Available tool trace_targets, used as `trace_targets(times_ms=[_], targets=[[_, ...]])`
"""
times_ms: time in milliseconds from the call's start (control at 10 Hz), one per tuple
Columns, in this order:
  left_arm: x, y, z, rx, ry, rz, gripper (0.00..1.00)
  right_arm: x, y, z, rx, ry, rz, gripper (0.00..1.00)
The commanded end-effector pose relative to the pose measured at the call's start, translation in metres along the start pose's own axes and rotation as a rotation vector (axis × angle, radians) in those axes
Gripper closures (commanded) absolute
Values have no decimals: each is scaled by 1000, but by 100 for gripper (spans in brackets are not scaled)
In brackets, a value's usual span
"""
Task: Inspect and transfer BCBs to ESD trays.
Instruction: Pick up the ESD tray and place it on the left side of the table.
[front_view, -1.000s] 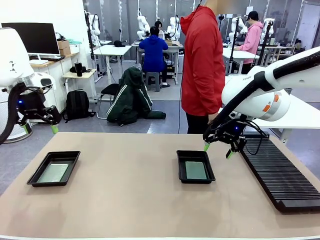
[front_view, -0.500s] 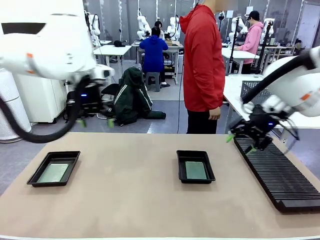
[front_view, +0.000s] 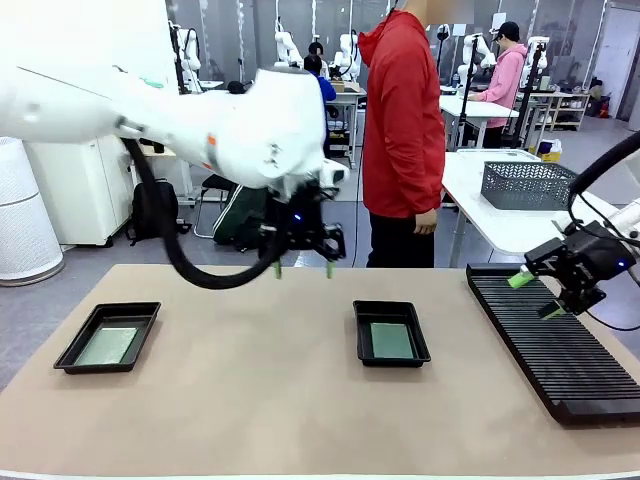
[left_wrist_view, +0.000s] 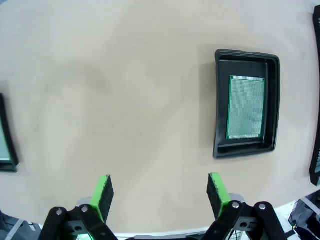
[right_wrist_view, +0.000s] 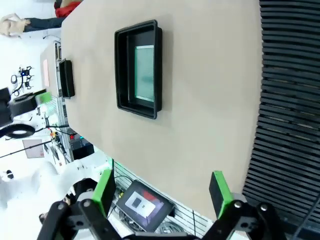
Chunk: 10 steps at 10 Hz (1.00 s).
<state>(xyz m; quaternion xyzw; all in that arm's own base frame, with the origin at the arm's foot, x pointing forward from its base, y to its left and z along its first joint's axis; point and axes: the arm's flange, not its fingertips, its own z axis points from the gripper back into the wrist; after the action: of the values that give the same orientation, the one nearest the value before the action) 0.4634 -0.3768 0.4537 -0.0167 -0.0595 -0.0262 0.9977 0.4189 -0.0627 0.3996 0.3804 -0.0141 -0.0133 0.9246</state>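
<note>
Our left hand (front_view: 302, 268) has swung in from the side, now above the table (front_view: 250, 400), fingers apart and empty. Our right hand (front_view: 538, 292) has pulled back over the rack (front_view: 560, 350), also apart. A PCB (front_view: 391, 340) lies in each ESD tray (front_view: 392, 333), ahead of our left hand; transfer looks complete.

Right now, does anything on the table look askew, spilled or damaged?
Nothing stands out. Each tray, left and middle, holds one board lying flat. The rack looks intact.
</note>
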Motion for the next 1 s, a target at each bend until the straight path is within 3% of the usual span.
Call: trace_targets(times_ms=[0,500,900], targets=[[31,-26,-26,38,20,5,0,11,-15,4,35,17,26,0],[48,-87,-100,42,37,-38,0,18,-43,7,61,36,31,0],[52,-97,-139,38,32,-47,0,12,-36,6,22,28,17,0]])
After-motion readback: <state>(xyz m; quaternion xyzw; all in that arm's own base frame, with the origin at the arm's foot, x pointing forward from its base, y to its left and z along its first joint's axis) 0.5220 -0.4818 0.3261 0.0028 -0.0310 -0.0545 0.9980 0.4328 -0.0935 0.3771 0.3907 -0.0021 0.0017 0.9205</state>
